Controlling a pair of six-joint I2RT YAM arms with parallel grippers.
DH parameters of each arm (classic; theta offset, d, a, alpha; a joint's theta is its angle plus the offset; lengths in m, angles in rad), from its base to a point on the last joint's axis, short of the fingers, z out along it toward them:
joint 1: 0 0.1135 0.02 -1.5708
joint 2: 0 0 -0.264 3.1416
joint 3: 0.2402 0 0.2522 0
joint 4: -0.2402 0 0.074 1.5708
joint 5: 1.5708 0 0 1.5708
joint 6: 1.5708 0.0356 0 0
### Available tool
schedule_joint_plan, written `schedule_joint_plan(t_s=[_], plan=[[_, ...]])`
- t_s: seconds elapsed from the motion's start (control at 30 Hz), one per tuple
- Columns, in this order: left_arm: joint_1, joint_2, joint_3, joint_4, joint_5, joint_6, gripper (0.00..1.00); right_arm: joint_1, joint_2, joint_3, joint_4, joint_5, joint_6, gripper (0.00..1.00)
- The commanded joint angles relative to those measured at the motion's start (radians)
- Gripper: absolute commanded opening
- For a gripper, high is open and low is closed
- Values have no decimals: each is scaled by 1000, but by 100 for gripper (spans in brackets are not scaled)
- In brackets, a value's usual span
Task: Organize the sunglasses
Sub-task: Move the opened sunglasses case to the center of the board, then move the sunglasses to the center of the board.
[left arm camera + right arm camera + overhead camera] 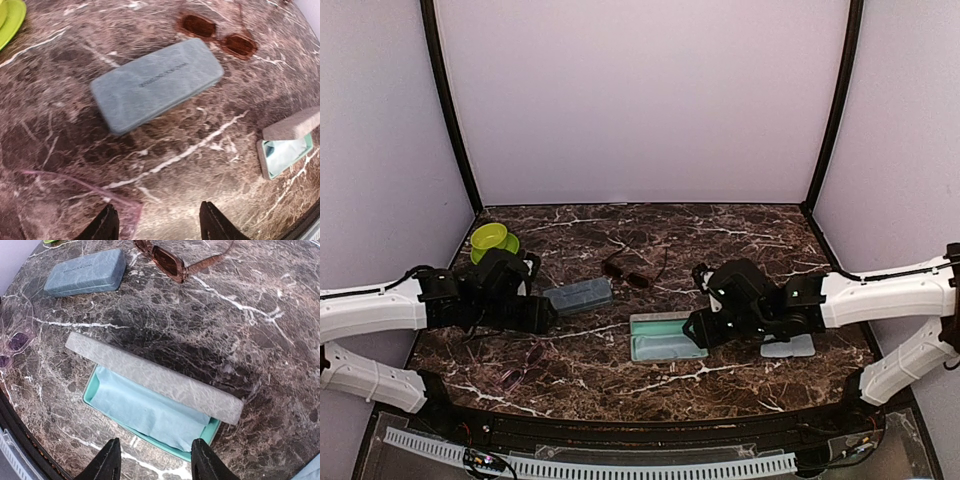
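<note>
Both sets of jaws stand released over the near half of the counter [750,235], with nothing between them. The left jaws hover just by a temple of the purple pair [17,341], which lies flat near the front left edge, its temples apparently spread. The right jaws hang over the near rim of the open case [155,377]. That case sits at the middle front, its lid raised along the far side and a cloth [145,412] spread in its tray; no glasses are in it. A second cloth [790,348] lies just right of it, partly under the right arm. Farther back and left of centre, the blue case [157,85] lies shut. Beyond it, apart from both cases, the brown pair [197,26] rests with its temples unfolded. A green bowl [492,238] sits at the far left corner. By my reading the job is at its opening step: one case stands ready and neither pair is stowed. The next move is probably a pick-up, the purple pair being nearest the left jaws. That calls for a low, square descent and a pinch on a thin frame lying flat on hard stone, most likely at the bridge or a lens rim. A carry to the open case and a lay-down on the cloth, clear of the lid, would follow. The spread temples may need folding before the lid can close.
</note>
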Motion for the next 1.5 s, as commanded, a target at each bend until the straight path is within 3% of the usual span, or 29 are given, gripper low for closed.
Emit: schedule_joint_plan(t_s=[0.0, 0.33, 0.6, 0.8, 1.03, 1.47], plan=[[68, -60, -50, -142, -6, -67, 57, 10, 57, 56, 42, -15, -70, 48], [163, 27, -124, 14, 201, -89, 60, 10, 66, 55, 99, -57, -98, 48], [171, 105, -162, 186, 332, -110, 61, 11, 50, 26, 120, -53, -83, 48], [165, 151, -144, 225, 384, -92, 60, 10, 63, 23, 126, -63, -74, 48], [89, 173, -116, 227, 409, -95, 55, 11, 65, 36, 126, -69, -70, 48], [-162, 265, -47, 314, 446, -133, 53, 20, 114, 97, 158, -126, -63, 46]])
